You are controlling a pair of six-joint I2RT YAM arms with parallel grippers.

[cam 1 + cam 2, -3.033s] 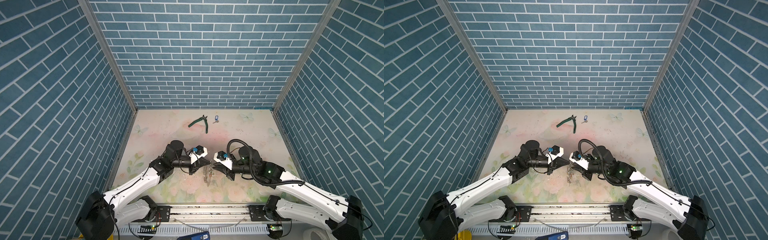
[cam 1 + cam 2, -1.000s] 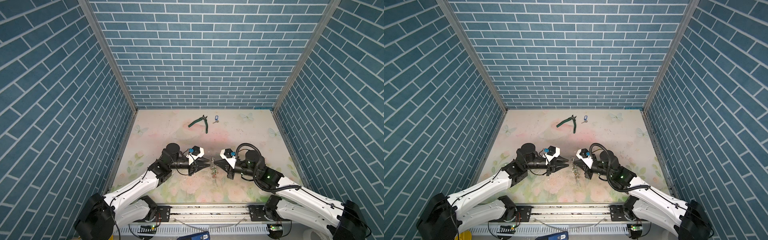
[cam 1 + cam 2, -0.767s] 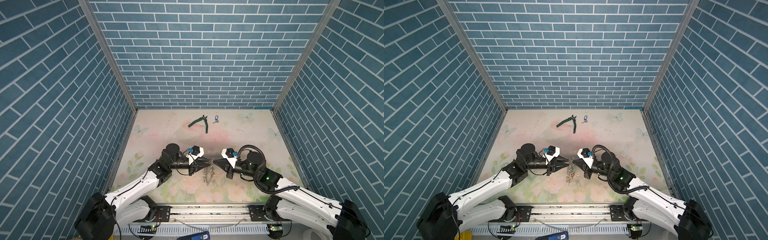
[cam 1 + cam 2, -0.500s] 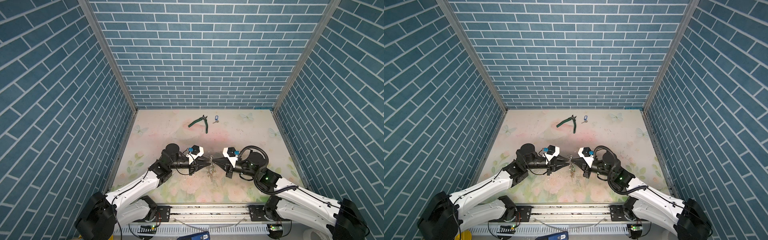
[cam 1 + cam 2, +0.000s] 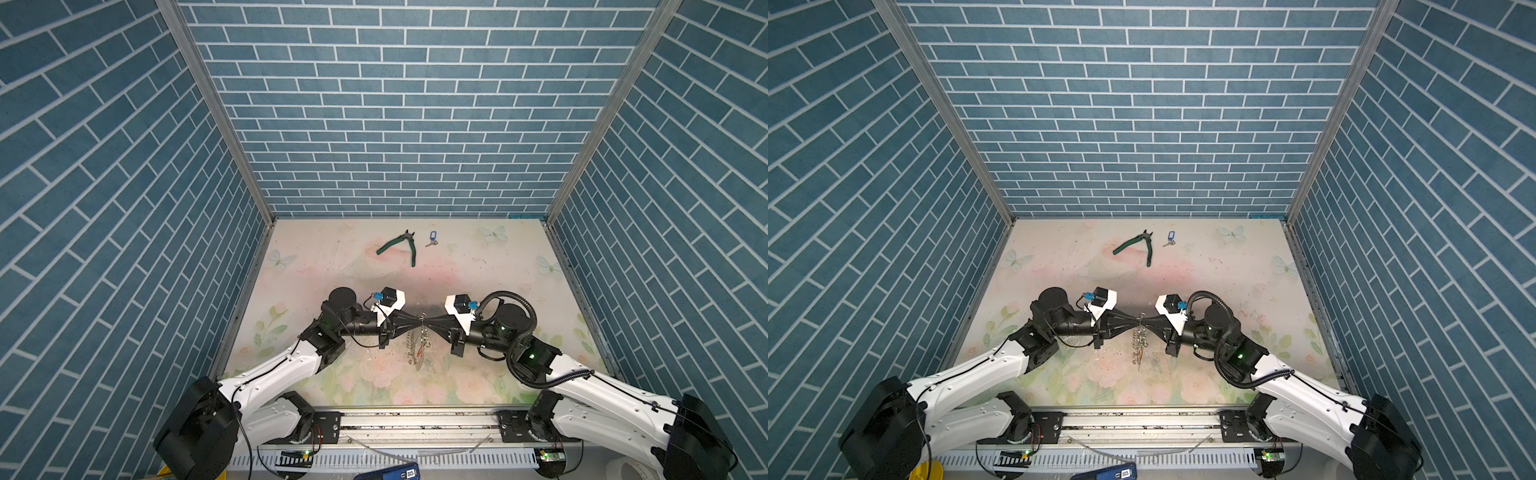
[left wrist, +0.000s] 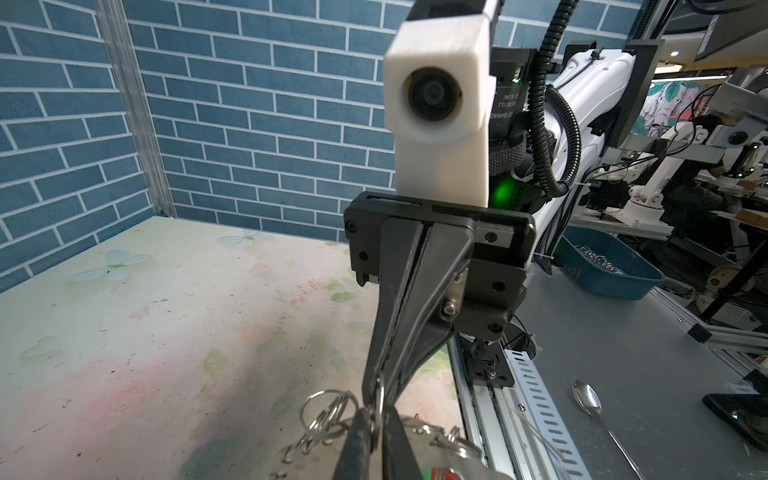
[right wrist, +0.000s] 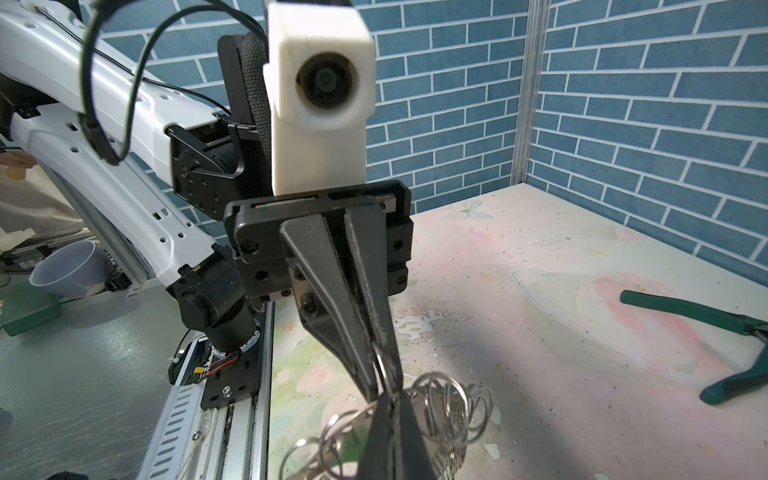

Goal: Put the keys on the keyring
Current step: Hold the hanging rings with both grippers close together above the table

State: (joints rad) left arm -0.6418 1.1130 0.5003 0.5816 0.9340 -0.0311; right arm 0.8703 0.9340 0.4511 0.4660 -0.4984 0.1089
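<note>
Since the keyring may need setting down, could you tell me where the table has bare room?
Crowded mid-front: left claw and right claw meet on the hanging keyring. Bare mat lies between them and the pliers, and from the keys rightward to the wall.

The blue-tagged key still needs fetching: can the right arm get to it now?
Probably not yet. The table between the right gripper and the blue-tagged key by the back wall, beside the green pliers, looks free, but that gripper is shut on the keyring and would have to let go first.
</note>
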